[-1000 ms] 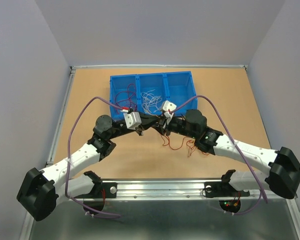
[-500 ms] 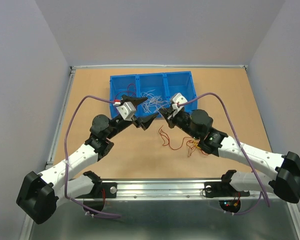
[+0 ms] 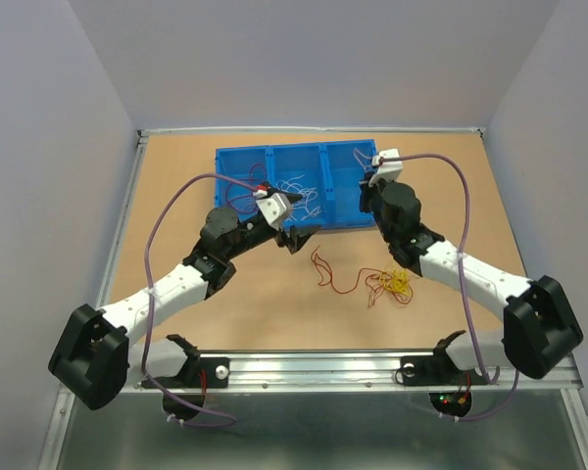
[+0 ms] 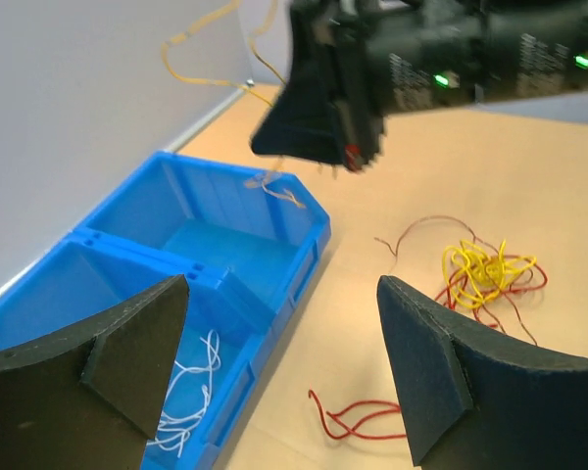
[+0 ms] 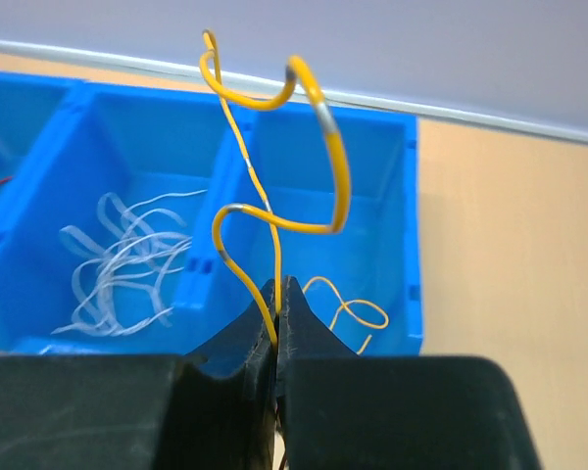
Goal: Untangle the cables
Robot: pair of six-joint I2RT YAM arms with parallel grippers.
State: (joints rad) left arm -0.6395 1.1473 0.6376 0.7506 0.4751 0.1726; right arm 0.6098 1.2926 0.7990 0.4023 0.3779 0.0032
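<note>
My right wrist view shows the grip best. My right hand (image 5: 277,294) is clenched, its fingers pressed together on a thin, curly yellow cable (image 5: 328,166) that loops up above the fingertips. Just beyond them lies the blue plastic three-compartment bin (image 5: 412,215). It holds a bunch of thin white cables (image 5: 127,255) ahead and to the left, and one loose yellow strand (image 5: 348,313) ahead and to the right.

The overhead view shows the yellow cable as a pale loop at my right fingertips. It also places my right hand over the bin's right end and shows thin red cables (image 3: 243,191) in the left compartment.

My left wrist view adds what lies on the tan wooden surface (image 4: 441,186). To the right of my left hand (image 4: 279,294) are a small yellow tangle (image 4: 485,269) with red strands through it and a separate red curl (image 4: 358,416). Both lie outside the bin.

In the right wrist view the left compartment is cut off. In the left wrist view my right hand is a dark blur. I cannot tell whether the short strand under it hangs from the yellow cable or lies in the bin.

My left hand is released, fingers spread wide, holding nothing. It is just beside the bin's near wall.
</note>
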